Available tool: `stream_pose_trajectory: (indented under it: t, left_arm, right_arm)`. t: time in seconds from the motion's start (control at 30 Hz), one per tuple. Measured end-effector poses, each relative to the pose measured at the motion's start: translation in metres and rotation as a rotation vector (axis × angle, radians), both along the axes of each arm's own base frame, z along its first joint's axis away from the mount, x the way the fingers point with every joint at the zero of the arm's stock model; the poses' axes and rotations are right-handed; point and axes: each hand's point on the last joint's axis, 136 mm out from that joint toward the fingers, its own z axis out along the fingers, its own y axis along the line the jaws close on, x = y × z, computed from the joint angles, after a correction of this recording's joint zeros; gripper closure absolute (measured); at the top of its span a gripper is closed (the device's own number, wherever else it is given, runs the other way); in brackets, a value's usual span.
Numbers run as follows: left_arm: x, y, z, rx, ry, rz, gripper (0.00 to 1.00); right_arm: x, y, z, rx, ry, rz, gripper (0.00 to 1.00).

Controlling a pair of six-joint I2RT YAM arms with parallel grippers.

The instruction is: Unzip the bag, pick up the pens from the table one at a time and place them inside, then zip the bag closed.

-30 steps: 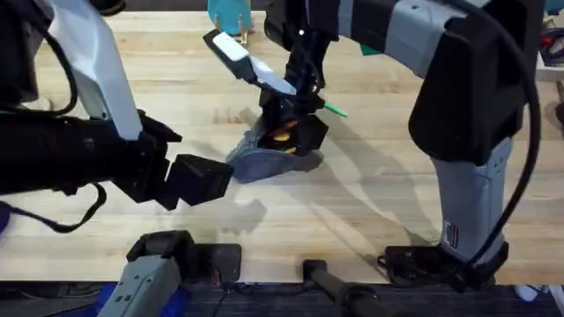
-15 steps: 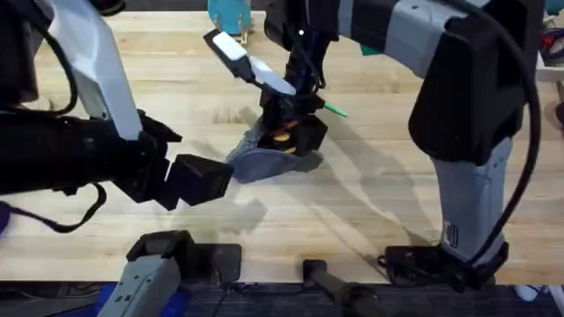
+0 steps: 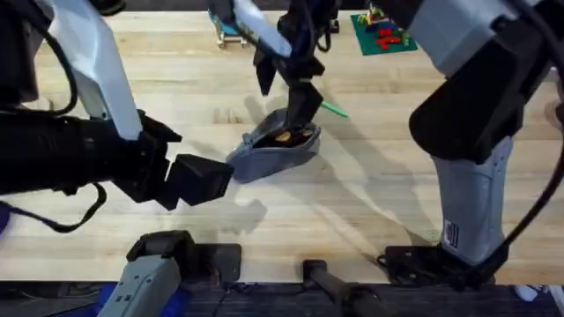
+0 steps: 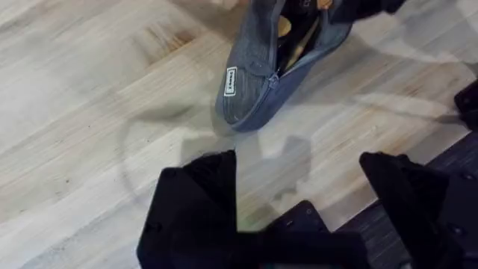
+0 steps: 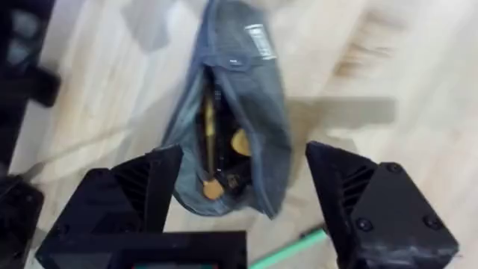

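Overhead, the bag [image 3: 275, 150] lay unzipped mid-table [image 3: 370, 202], a green pen [image 3: 333, 109] just beside it, still to load. Left wrist: left gripper [image 4: 299, 187] spread empty, near the bag. Right wrist: right gripper [image 5: 243, 194] open above the bag's orange contents; zipping remained.

Bright, even light; soft arm shadows on the table [image 3: 370, 202]; right wrist view motion-blurred.

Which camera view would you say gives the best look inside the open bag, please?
The right wrist view: it looks straight down into the bag, showing the unzipped mouth and orange items inside. The overhead view shows the bag small, with the right gripper just above it. The left wrist view catches its blue-grey outside and a slit of the opening.
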Motion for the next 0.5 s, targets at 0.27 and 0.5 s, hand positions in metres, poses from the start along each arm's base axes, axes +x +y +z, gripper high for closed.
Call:
stream_pose_trajectory:
  t: [0.27,0.5]
  left_arm:
    - [0.000,0.000,0.000,0.000,0.000,0.000,0.006]
    - [0.000,0.000,0.000,0.000,0.000,0.000,0.005]
  right_arm:
    - [0.048,-0.018,0.042,0.034,-0.079,-0.275,0.005]
    - [0.090,-0.063,0.056,-0.061,-0.041,-0.736,0.005]
